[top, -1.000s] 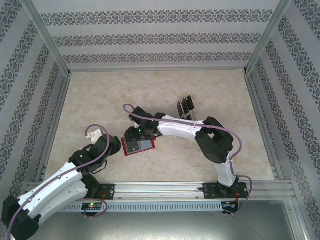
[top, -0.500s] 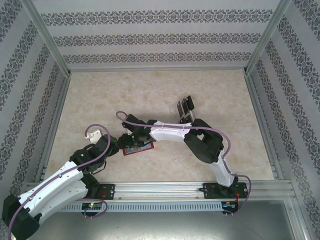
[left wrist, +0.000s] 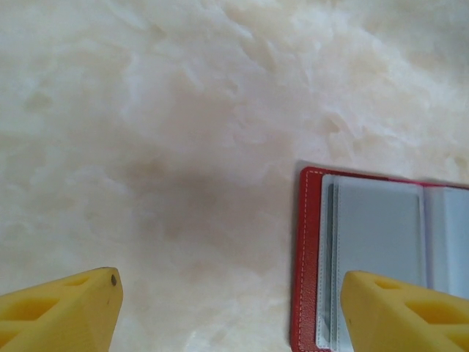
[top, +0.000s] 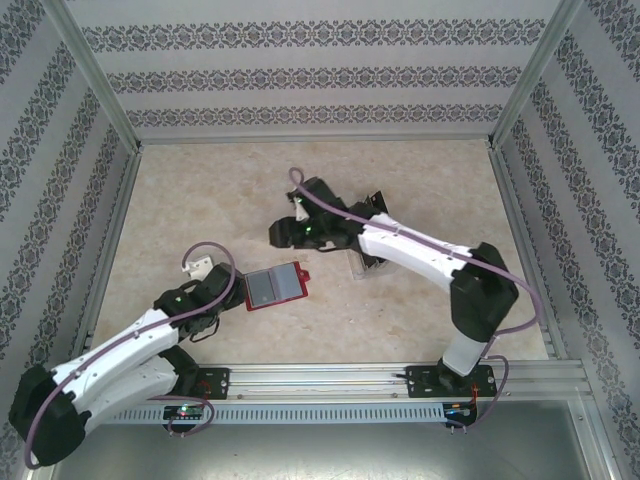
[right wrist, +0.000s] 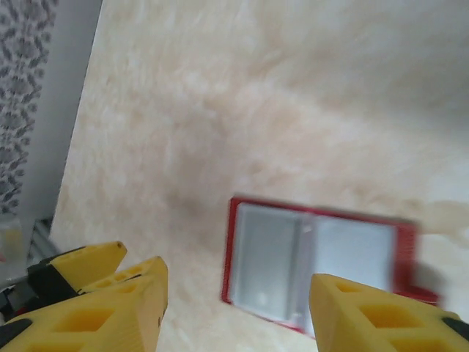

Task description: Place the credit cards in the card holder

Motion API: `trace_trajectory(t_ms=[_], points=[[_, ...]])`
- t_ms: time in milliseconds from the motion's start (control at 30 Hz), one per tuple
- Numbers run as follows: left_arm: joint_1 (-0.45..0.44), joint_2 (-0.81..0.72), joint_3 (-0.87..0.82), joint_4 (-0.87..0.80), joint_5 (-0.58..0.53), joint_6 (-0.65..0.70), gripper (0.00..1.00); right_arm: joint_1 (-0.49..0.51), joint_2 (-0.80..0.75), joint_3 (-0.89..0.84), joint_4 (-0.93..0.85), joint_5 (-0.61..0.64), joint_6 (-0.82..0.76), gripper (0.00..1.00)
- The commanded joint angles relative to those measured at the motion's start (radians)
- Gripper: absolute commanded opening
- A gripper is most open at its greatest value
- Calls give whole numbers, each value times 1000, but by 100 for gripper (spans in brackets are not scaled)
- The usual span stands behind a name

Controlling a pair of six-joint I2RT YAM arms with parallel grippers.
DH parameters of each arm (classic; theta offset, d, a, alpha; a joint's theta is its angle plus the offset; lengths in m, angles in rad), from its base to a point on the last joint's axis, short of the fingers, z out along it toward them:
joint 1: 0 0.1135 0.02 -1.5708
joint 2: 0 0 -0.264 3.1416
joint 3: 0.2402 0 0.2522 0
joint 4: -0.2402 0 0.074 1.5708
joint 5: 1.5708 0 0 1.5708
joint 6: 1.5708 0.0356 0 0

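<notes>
While both pairs of jaws stood apart and empty, the open wallet (top: 273, 288) near the bench's (top: 200, 200) front edge looked light and floppy, likely best pinned at its red border.

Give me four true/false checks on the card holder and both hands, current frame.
1. The card holder lies unfolded on the table, grey inside facing up. True.
2. The left hand is clamped on a card. False: its jaws stand apart with nothing between them.
3. The right hand is open and empty. True.
4. The right hand is pressing on the card holder. False: in the top view bare table separates them, with the hand farther from the arm bases.
</notes>
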Motion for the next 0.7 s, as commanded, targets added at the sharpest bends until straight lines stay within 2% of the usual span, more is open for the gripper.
trace_trajectory(t_ms=[0, 133, 333, 667], points=[[-13, 91, 51, 114, 43, 65, 80, -30, -25, -7, -214, 162, -151, 55], [-13, 225, 89, 191, 78, 112, 82, -62, -39, -13, -333, 307, -252, 55], [-13, 366, 105, 258, 102, 144, 82, -74, -32, -15, -422, 444, -322, 55], [-13, 439, 75, 228, 75, 127, 82, -83, 11, -17, -461, 505, -355, 55]])
